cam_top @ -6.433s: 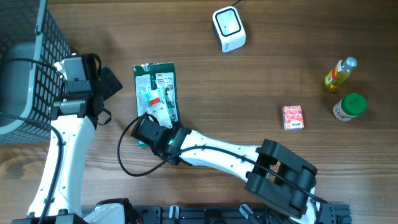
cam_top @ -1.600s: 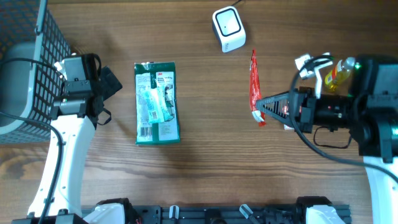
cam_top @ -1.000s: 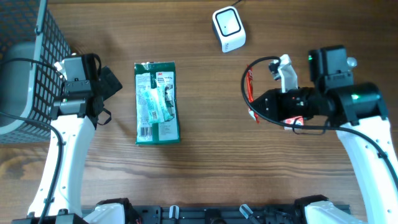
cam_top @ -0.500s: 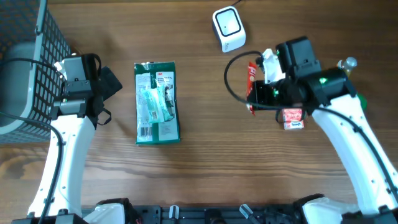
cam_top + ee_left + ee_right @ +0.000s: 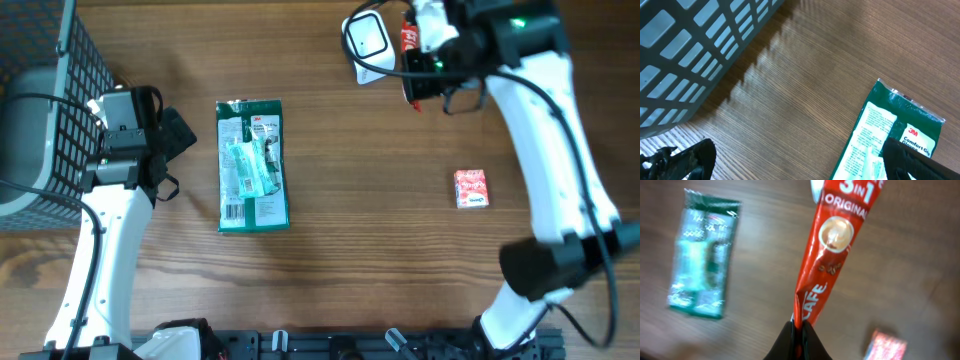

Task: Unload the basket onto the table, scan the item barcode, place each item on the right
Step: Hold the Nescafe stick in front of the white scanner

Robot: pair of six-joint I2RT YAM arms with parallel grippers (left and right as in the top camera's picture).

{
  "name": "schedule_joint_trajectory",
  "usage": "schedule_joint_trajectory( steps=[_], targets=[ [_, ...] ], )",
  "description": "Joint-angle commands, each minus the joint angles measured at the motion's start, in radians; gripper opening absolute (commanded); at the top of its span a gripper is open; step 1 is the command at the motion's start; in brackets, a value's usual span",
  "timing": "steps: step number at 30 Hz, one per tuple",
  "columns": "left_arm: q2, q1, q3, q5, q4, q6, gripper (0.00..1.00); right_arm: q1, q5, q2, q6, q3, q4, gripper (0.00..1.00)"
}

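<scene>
Red coffee sachet [image 5: 832, 245] in right end effector [image 5: 799, 330]

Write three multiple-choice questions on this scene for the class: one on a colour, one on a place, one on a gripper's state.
1. The sachet in the right gripper is: A blue; B red; C yellow.
2. The green packet lies: A in the right gripper; B on the sachet; C flat on the table.
3. The left gripper is: A open and empty; B shut on the packet; C shut on the sachet.
Answers: 1 B, the wrist view shows red wrapping; 2 C, the overhead view shows it on the wood; 3 A, its fingers stand wide apart with nothing between.
</scene>
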Motion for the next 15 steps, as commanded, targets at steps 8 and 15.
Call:
schedule_joint_trajectory(
  steps=[8,15],
  targets=[
    [-0.005,0.006,0.008,-0.013,0.0,0.012,1.0,0.006,0.195,0.207,-0.28,0.01,0.286,0.04],
    [-0.005,0.006,0.008,-0.013,0.0,0.012,1.0,0.019,0.2,0.279,-0.396,0.009,0.389,0.04]
  ],
)
